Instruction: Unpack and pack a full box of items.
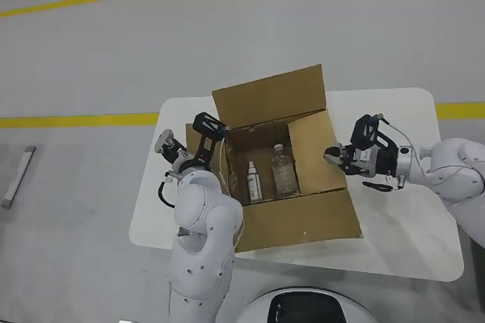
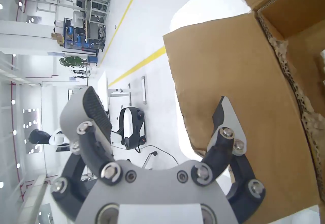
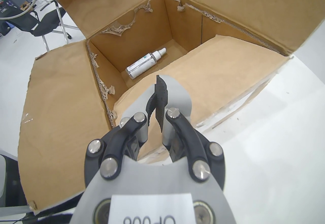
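Left gripper (image 2: pixel 158 105) is spread wide around the torn edge of the box's left flap (image 2: pixel 241 70). One finger (image 2: pixel 227 118) sits against the cardboard and the other is out in open air, so it isn't clamping anything. From above you can see it (image 1: pixel 191 137) straddling that flap, which leans outward.

Right gripper (image 3: pixel 157 98) is pretty much closed, pads together, at the outer edge of the right flap (image 3: pixel 228 64). Honestly can't tell if any cardboard is pinched in there.

The box (image 1: pixel 307 222) sits around the middle of the table (image 1: pixel 404 234), the right flap folded inward and the other three open, with the back one reaching toward the far edge. On the box floor, side by side, lie a white spray bottle (image 1: pixel 253 182) and a clear bottle (image 1: pixel 284 169), the clear one nearer the right gripper.
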You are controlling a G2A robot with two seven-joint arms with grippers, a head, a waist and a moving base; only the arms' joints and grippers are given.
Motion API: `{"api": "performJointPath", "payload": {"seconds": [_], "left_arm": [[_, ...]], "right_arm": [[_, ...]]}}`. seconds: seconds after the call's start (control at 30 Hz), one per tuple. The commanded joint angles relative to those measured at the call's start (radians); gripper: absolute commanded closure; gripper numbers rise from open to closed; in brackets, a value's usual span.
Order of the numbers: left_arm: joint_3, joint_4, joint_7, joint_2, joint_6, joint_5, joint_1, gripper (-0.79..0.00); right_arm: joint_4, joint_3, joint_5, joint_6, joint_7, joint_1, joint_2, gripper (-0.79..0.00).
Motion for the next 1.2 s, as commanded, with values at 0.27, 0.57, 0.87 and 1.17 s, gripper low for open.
{"api": "performJointPath", "payload": {"seconds": [0.27,0.57,0.87,1.17], "left_arm": [[-0.05,0.107,0.012,-0.004,0.061,-0.031,-0.005,-0.785],[-0.106,0.173,-0.013,-0.004,0.181,0.016,-0.031,-0.785],[-0.126,0.041,0.001,-0.003,0.195,0.073,-0.033,-0.785],[0.024,-0.13,0.073,-0.019,0.146,0.061,-0.035,-0.785]], "right_arm": [[0.2,0.094,0.187,0.005,-0.105,-0.019,0.002,0.0],[0.294,-0.034,0.225,0.055,-0.043,-0.03,-0.041,0.0],[0.311,-0.123,0.195,-0.011,0.017,-0.027,-0.072,0.0],[0.309,-0.097,0.153,-0.027,0.024,-0.037,-0.069,0.0]]}}
